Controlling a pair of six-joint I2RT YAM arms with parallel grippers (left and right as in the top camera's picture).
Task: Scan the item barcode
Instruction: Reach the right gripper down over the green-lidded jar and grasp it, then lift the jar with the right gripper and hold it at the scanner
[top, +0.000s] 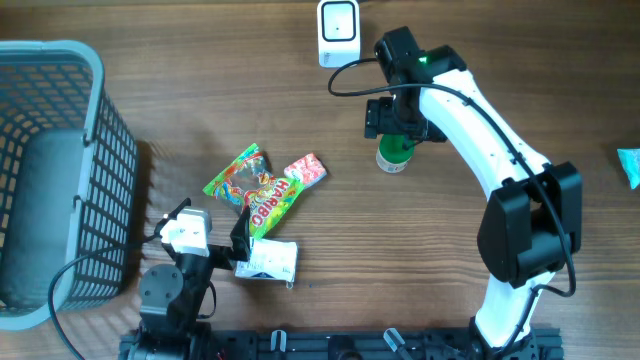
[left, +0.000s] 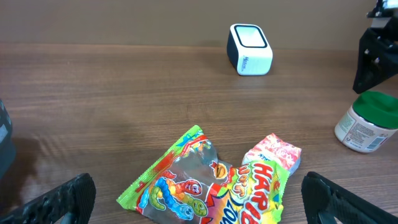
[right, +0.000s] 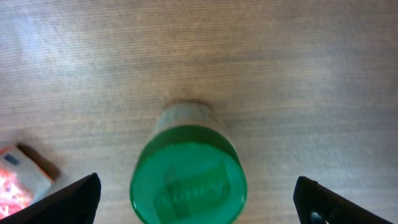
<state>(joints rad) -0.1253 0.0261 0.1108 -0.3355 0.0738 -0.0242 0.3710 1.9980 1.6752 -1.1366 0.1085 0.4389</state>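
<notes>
jar (right: 186, 180): upright on tabletop (top: 380, 260), short of scanner (top: 338, 32), so barcode probably unread.
right hand (top: 398, 128): open, straddling its green lid; you're lined up to grasp.
left hand (left: 202, 202): open, idle by candy bags (top: 255, 190).

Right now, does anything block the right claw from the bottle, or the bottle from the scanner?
Nothing visible: the open right claw hangs directly over the bottle, and only bare table lies between bottle and scanner.

Grey basket (top: 112, 170) on wooden table (top: 330, 260)
</notes>
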